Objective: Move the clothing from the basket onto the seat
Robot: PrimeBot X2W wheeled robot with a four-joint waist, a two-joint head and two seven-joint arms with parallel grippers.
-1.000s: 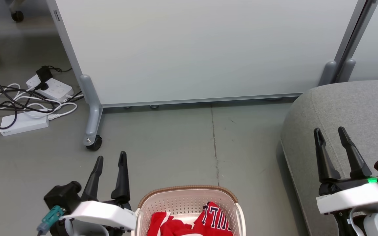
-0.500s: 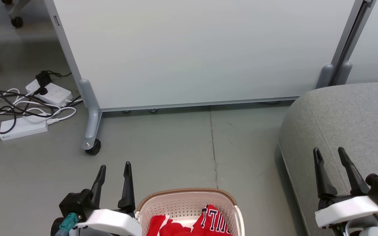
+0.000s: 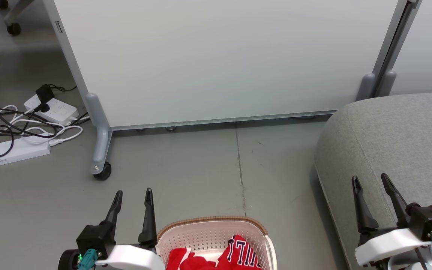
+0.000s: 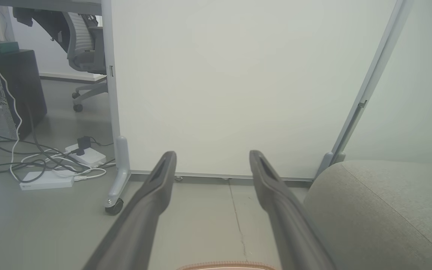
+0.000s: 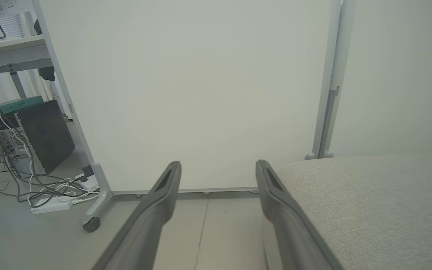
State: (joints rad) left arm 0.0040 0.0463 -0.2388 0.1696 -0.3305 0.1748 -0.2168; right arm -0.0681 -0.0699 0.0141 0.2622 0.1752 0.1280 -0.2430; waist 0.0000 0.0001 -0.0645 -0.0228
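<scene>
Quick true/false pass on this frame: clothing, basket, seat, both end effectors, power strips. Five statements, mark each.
1. The clothing lies in the basket. True.
2. The left end effector is shut on the clothing. False: it is open and holds nothing, to the left of the basket.
3. The right end effector is open and holds nothing. True.
4. A red garment already lies on the seat. False: all the red clothing seen is in the basket.
5. The power strips lie on the floor at the robot's right. False: they are at its left, beyond the panel's caster.
</scene>
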